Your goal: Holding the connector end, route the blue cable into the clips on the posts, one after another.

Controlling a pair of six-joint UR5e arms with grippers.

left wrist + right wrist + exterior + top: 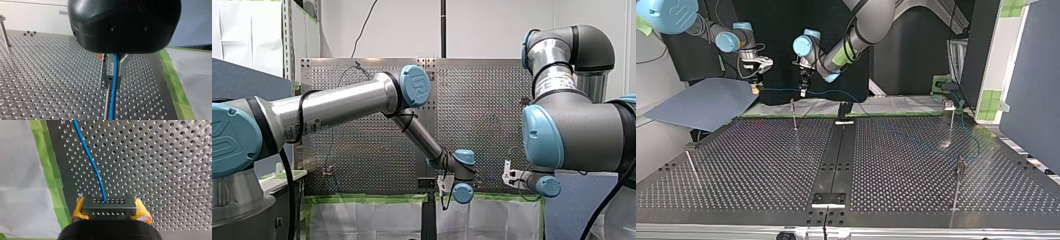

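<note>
well, my right gripper (110,210) has its yellow pads (78,210) clamped on the dark grey perforated connector block (110,205), and from it the thin blue cable (91,162) leads off toward 11 o'clock over the perforated metal table (162,170). in the top view that cable runs toward 3 o'clock to my left gripper (802,91), whose metal fingers (122,66) are closed around it just beside the top of a thin metal post (107,105). both grippers hover at the table's far edge, about 11 o'clock from its middle, and another slim post (951,122) stands toward 2 o'clock.
</note>
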